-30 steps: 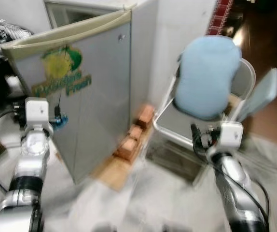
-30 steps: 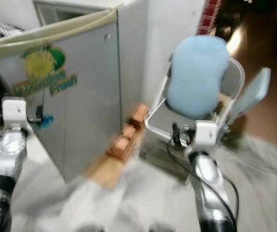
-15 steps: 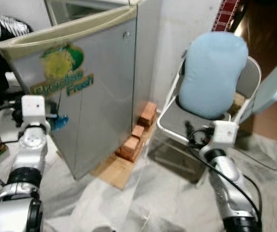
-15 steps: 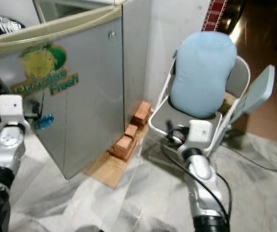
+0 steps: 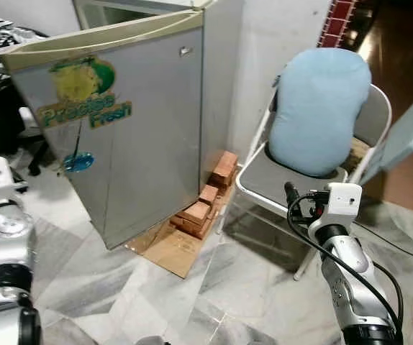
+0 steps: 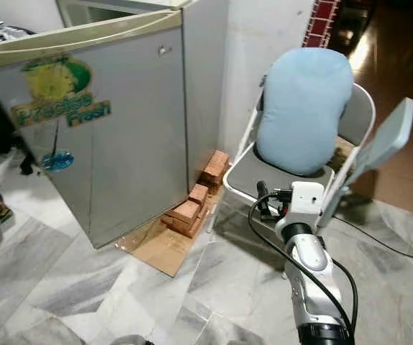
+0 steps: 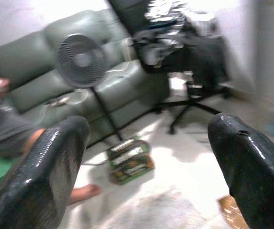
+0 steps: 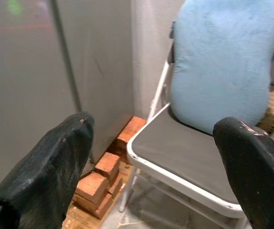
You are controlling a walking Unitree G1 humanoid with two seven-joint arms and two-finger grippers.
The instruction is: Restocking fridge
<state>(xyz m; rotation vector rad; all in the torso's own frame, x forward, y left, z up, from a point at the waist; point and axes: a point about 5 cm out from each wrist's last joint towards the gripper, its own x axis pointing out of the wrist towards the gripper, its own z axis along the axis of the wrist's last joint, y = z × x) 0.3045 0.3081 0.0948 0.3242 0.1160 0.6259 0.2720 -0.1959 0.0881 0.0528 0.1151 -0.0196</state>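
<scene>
Head views, fridge: the silver fridge (image 5: 120,129) stands ahead and to your left, its door standing open, with a yellow and green "Precise Fresh" sticker (image 5: 84,93) on the front. You have nothing to put in it yet, though the door is already open, so I judge the task barely begun.
Chair: a folding chair (image 5: 293,180) stands to the right of the fridge, against the white wall, with a pale blue cushion (image 5: 320,108) propped upright on its seat. It crowds the space beside the fridge, so plan your door swing away from it.
Bricks: red bricks (image 5: 206,198) are stacked on a sheet of cardboard (image 5: 170,248) at the foot of the fridge, most likely packed there to prop or level the cabinet. Keep your feet off them.
Left gripper: the left gripper (image 7: 146,162) is spread wide and holds nothing. Its wrist view looks away from the fridge, toward a sofa (image 7: 56,67), a standing fan (image 7: 82,59) and a small box (image 7: 130,160) on the floor, so the fridge door lies well apart from it, ahead and to its right.
Right gripper: the right gripper (image 8: 156,167) is also wide apart and empty, raised in front of the chair seat, with the fridge wall near on its left.
</scene>
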